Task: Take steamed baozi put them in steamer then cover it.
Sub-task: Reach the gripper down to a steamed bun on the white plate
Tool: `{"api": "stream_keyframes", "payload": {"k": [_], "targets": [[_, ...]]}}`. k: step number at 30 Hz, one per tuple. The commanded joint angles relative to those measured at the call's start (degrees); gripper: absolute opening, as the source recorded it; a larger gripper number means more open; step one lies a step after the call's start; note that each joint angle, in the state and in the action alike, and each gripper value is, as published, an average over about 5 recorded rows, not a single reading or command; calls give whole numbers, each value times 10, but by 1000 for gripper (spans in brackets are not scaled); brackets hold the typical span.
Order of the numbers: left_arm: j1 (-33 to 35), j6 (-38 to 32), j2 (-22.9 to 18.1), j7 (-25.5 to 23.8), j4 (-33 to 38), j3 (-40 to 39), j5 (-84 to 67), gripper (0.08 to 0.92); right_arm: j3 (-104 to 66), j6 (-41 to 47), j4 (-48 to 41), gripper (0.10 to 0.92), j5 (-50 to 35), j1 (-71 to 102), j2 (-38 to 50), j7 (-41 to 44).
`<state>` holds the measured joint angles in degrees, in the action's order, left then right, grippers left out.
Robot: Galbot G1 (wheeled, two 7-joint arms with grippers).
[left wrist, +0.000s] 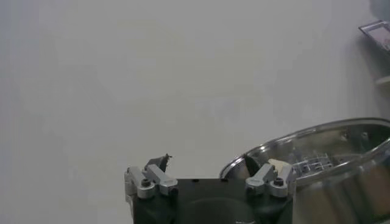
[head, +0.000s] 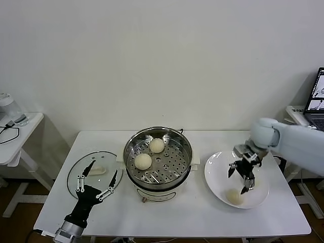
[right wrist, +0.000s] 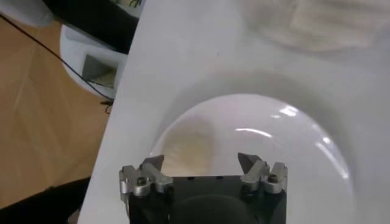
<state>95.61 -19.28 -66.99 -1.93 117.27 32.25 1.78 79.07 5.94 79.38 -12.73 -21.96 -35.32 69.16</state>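
The steamer (head: 177, 152) stands at the table's middle with two baozi on its perforated tray, one at the back (head: 157, 145) and one at the front left (head: 143, 161). A third baozi (head: 234, 196) lies on the white plate (head: 215, 164) to the right. My right gripper (head: 240, 179) is open and empty just above that plate, a little behind the baozi. In the right wrist view the baozi (right wrist: 189, 146) lies just ahead of the open right gripper (right wrist: 200, 161). The glass cover (head: 76, 174) lies flat to the left of the steamer. My left gripper (head: 96, 185) is open over its front edge.
The white table (head: 192, 215) ends close in front of the plate and the cover. A laptop (head: 318, 98) sits on a stand at the far right. A small side table (head: 15, 134) with cables stands at the far left. The steamer's shiny wall (left wrist: 329, 158) shows in the left wrist view.
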Motion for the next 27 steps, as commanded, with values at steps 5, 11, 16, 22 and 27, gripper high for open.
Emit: {"api": "stream_keyframes", "payload": {"k": [5,11,16,22,27], "targets": [[0,0,0,1,-1,3,1,823,-41,1,-26,823,34,85,3,-34],[-1,-1,1,1,-2,8,0,823,-43,3,-32,817,36,87,-3,-33],[-1,0,1,1,-3,9,0,823,-43,4,-35,759,33,87,-5,-33],[-2,0,3,2,-4,10,-1,823,-46,3,-31,659,32,80,-2,-32],[-3,1,4,2,-2,9,-1,823,-31,-9,-12,630,17,16,-1,-24]]}}
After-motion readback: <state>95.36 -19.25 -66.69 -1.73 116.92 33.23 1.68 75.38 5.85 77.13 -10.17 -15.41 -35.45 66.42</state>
